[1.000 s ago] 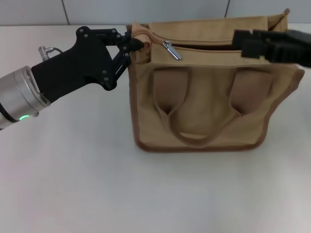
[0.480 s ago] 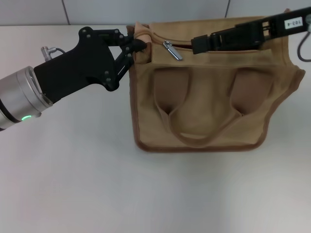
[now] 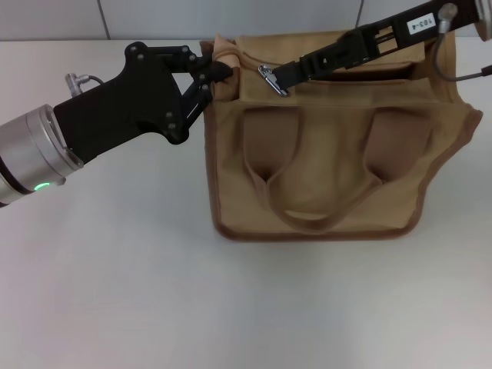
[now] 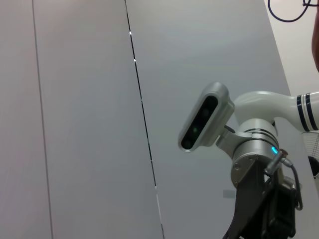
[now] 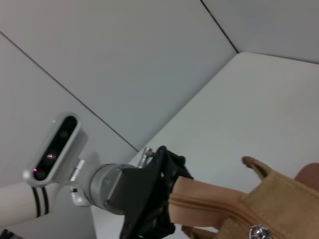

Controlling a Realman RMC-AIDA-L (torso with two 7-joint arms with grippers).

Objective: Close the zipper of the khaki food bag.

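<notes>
The khaki food bag (image 3: 338, 146) lies on the table with its handles toward me. Its zipper (image 3: 247, 64) runs along the top edge, and the silver pull tab (image 3: 270, 79) sits near the left end, with the opening gaping to its right. My left gripper (image 3: 217, 75) is shut on the bag's top left corner; the right wrist view shows this grip (image 5: 167, 201) on the tan zipper end (image 5: 209, 199). My right gripper (image 3: 283, 74) reaches in from the upper right, its tip right at the pull tab, which also shows in the right wrist view (image 5: 259, 231).
The white table (image 3: 115, 277) spreads in front and to the left of the bag. A grey panelled wall (image 3: 231, 15) stands behind it. A cable (image 3: 460, 75) hangs off my right arm over the bag's right end.
My right gripper has moved left along the bag's top edge, from the right end to the pull tab. My left gripper has kept its hold on the corner.
</notes>
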